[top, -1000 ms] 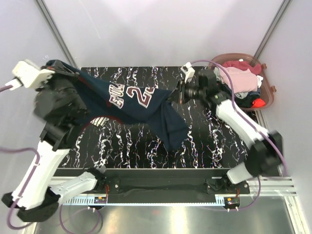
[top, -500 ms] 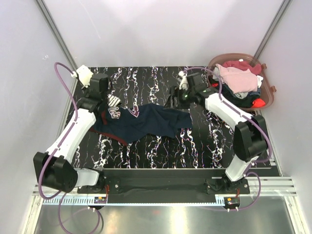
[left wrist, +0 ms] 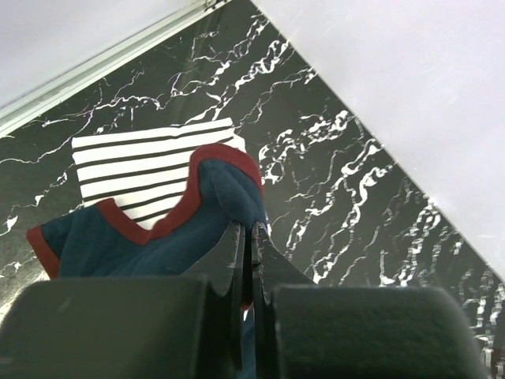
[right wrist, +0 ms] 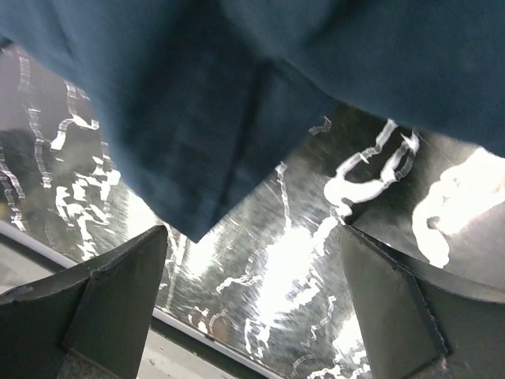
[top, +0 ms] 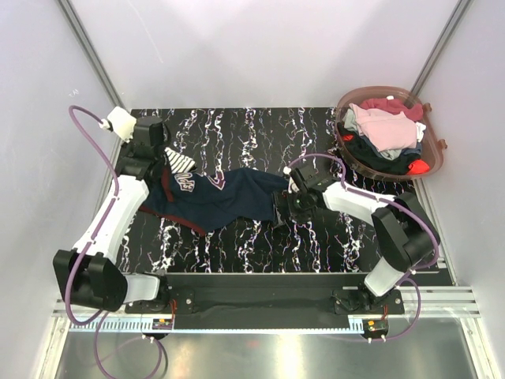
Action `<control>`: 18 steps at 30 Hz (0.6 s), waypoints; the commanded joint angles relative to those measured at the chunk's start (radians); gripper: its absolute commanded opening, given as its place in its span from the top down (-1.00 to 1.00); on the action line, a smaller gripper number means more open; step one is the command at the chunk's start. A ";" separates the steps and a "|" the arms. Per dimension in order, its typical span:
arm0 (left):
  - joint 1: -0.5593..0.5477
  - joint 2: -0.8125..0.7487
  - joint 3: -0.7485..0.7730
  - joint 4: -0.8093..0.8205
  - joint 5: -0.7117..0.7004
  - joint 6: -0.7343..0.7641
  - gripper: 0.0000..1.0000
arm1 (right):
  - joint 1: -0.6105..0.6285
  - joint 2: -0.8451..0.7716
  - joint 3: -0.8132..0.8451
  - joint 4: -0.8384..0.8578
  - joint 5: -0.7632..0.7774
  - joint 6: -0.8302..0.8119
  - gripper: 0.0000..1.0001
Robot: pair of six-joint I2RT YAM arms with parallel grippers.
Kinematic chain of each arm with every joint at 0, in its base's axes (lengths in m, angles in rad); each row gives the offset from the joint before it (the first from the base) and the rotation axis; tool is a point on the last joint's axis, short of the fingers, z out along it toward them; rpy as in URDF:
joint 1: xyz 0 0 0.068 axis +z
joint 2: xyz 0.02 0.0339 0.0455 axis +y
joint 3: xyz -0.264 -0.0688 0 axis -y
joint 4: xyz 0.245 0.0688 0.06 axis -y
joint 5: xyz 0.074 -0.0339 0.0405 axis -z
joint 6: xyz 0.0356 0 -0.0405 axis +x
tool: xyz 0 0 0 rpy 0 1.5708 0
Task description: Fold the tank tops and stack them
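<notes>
Black marbled table [top: 237, 245], pale walls [top: 260, 47], navy top [top: 225, 199]

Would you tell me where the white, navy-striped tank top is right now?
Top view: the striped tank top lies far left on the table, partly under the dark navy tank top, beside the left gripper.

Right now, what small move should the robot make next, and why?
Probably lower the right tool and close it on the hem corner of the navy tank top: its jaws stand open beside it, while the left tool pinches the red-trimmed strap.
</notes>
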 commanded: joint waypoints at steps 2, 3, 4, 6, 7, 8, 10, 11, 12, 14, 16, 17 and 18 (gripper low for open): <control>0.005 -0.065 0.014 0.015 -0.046 -0.043 1.00 | 0.011 -0.023 0.029 0.153 -0.052 -0.003 -0.92; 0.005 -0.073 0.013 0.015 -0.051 -0.044 1.00 | 0.011 -0.019 0.035 0.166 -0.059 -0.003 -0.81; 0.005 -0.076 0.011 0.012 -0.055 -0.047 1.00 | 0.011 -0.009 0.052 0.172 -0.069 -0.006 -0.72; 0.005 -0.085 0.010 0.001 -0.069 -0.049 1.00 | 0.012 0.010 0.075 0.170 -0.075 -0.010 -0.42; 0.005 -0.088 0.010 -0.005 -0.075 -0.056 1.00 | 0.012 0.022 0.090 0.170 -0.089 -0.015 -0.32; 0.005 -0.093 0.011 -0.023 -0.083 -0.064 1.00 | 0.012 0.028 0.095 0.170 -0.101 -0.016 -0.22; 0.005 -0.105 0.010 -0.039 -0.101 -0.090 1.00 | 0.014 0.031 0.101 0.167 -0.140 -0.013 0.35; 0.005 -0.119 0.003 -0.041 -0.100 -0.092 1.00 | 0.014 0.028 0.102 0.154 -0.152 -0.012 0.53; 0.005 -0.127 0.000 -0.042 -0.092 -0.096 1.00 | 0.014 0.019 0.101 0.146 -0.160 -0.007 0.69; 0.005 -0.150 -0.013 -0.041 -0.080 -0.108 1.00 | 0.014 -0.030 0.082 0.121 -0.168 0.005 1.00; 0.005 -0.167 -0.026 -0.042 -0.063 -0.125 1.00 | 0.014 -0.108 0.066 0.088 -0.160 0.013 1.00; 0.004 -0.188 -0.041 -0.039 -0.055 -0.130 1.00 | 0.014 -0.140 0.061 0.047 -0.158 0.014 1.00; 0.002 -0.199 -0.050 -0.036 -0.048 -0.133 1.00 | 0.014 -0.210 0.059 0.023 -0.152 0.019 1.00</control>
